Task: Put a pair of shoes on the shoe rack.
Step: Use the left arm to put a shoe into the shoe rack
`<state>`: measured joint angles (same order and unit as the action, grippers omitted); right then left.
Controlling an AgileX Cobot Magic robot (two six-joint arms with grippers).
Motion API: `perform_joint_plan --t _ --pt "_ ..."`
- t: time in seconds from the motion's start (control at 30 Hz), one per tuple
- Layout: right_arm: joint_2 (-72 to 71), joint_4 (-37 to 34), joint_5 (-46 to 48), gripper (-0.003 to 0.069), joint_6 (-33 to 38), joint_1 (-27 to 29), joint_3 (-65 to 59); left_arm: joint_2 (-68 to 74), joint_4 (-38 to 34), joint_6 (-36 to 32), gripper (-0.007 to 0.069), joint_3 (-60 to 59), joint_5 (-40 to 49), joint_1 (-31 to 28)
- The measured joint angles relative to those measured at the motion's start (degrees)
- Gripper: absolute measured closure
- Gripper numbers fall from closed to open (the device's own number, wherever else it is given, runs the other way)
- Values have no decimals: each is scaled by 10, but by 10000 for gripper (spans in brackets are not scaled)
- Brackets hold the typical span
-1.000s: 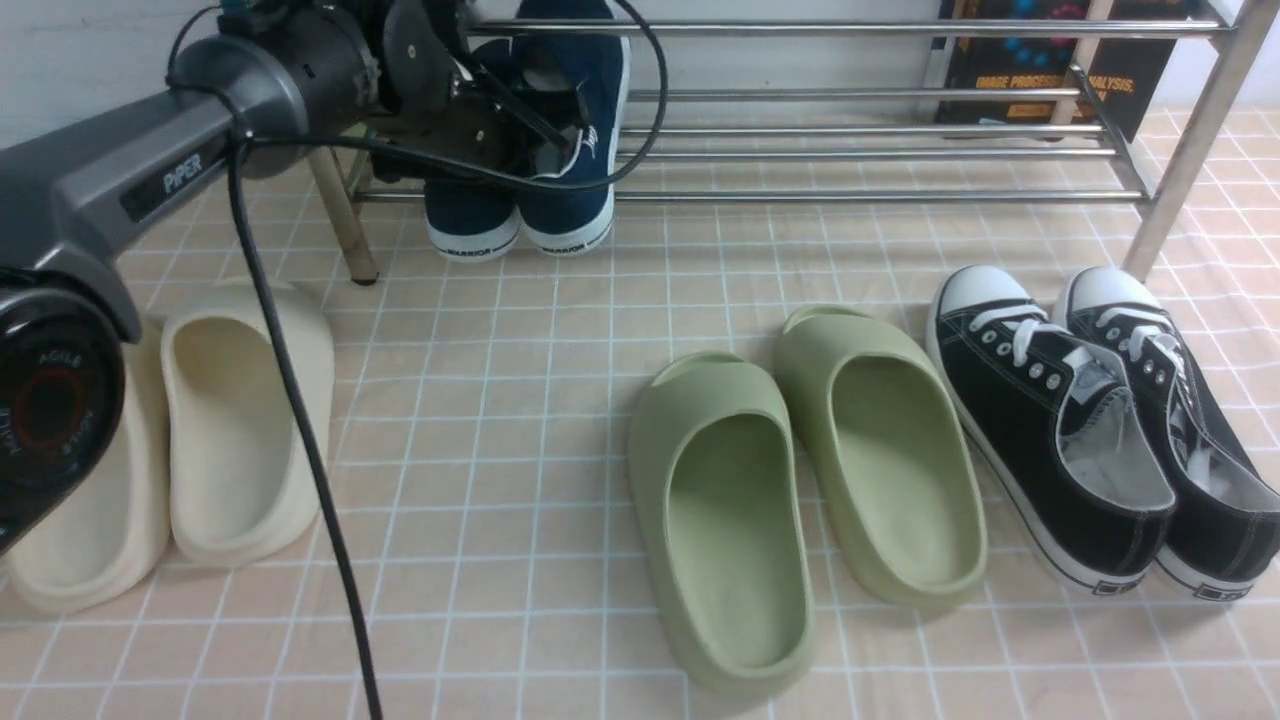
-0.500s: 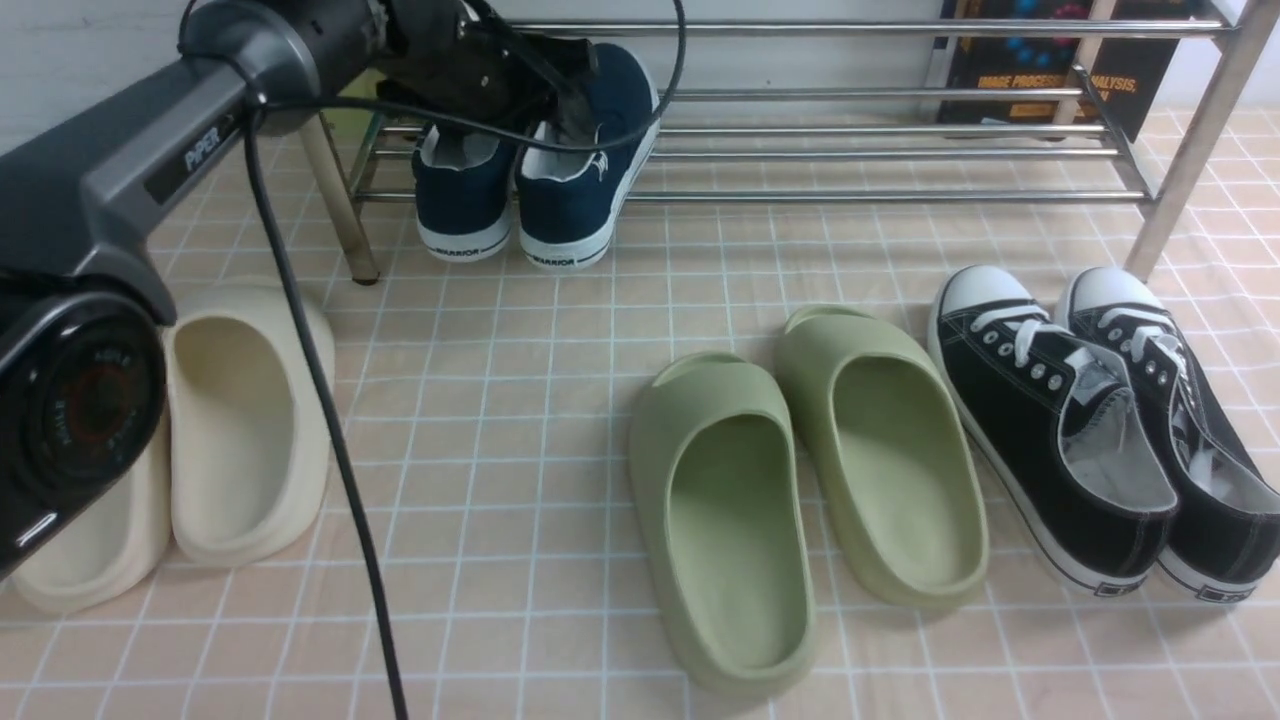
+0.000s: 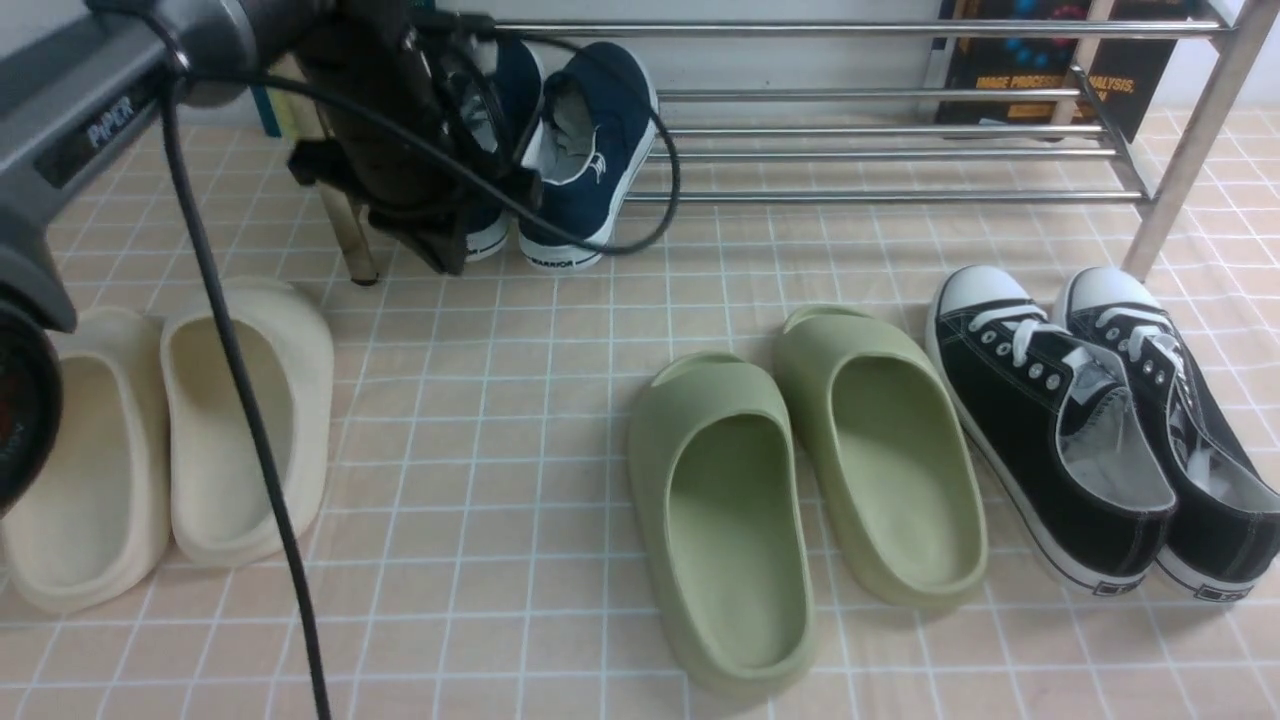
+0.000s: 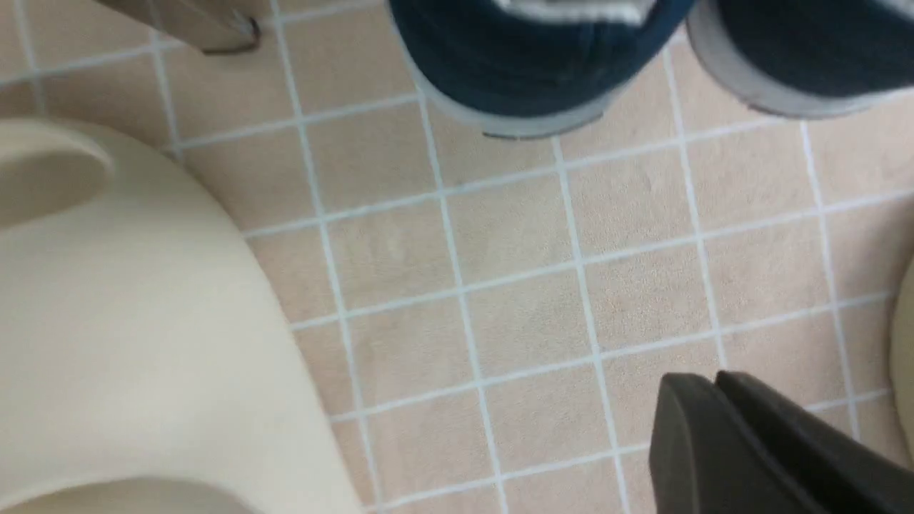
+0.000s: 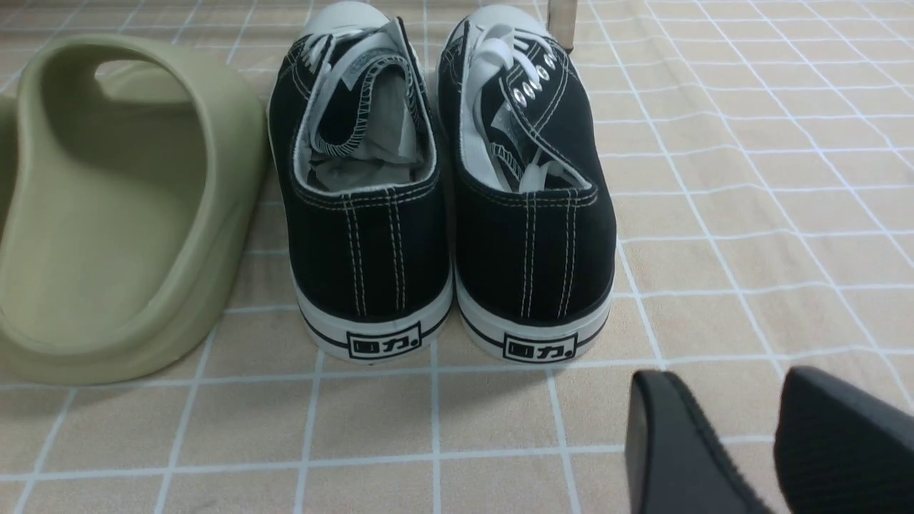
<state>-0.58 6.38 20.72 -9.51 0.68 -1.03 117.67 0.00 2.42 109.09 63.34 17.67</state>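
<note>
The pair of shoes [image 3: 585, 150], navy slip-ons with white soles, rests on the left end of the shoe rack [image 3: 880, 155], heels hanging over its front rod. The left shoe is mostly hidden behind my left arm. My left gripper [image 3: 445, 250] hangs just in front of the heels, pointing down at the floor, apart from them. In the left wrist view the left gripper [image 4: 717, 382] is shut with nothing in it, and the navy heels [image 4: 528, 64] lie beyond it. My right gripper [image 5: 725, 389] stands open and empty over the floor.
Cream slides [image 3: 240, 410] lie front left, green slides [image 3: 800, 480] in the middle, black lace-up sneakers [image 3: 1090, 420] at the right, just ahead of the right gripper. A rack leg [image 3: 355, 240] stands by the left gripper. A dark book [image 3: 1050, 60] leans behind the rack.
My left gripper let go of the navy shoes, drew back toward me, tipped downward and shut. The shoes sit tilted on the rack. The right gripper's motion cannot be told.
</note>
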Motion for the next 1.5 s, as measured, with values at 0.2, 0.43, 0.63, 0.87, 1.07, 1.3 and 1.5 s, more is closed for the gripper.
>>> perform_joint_plan --t 0.2,0.43,0.63,0.87,1.07,1.3,1.5 --pt "0 0 0 421 0 0 0 47 -55 -2 622 -13 -154 13" --pt "0 0 0 421 0 0 0 97 -63 21 622 73 -137 12" --pt "0 0 0 421 0 0 0 111 -61 25 619 127 -114 12" --pt "0 0 0 421 0 0 0 84 46 24 612 130 62 12" --pt "0 0 0 421 0 0 0 82 142 53 609 120 70 11" --pt "0 0 0 421 0 0 0 97 148 99 608 120 -25 11" --pt "0 0 0 421 0 0 0 99 175 154 608 119 -71 13"
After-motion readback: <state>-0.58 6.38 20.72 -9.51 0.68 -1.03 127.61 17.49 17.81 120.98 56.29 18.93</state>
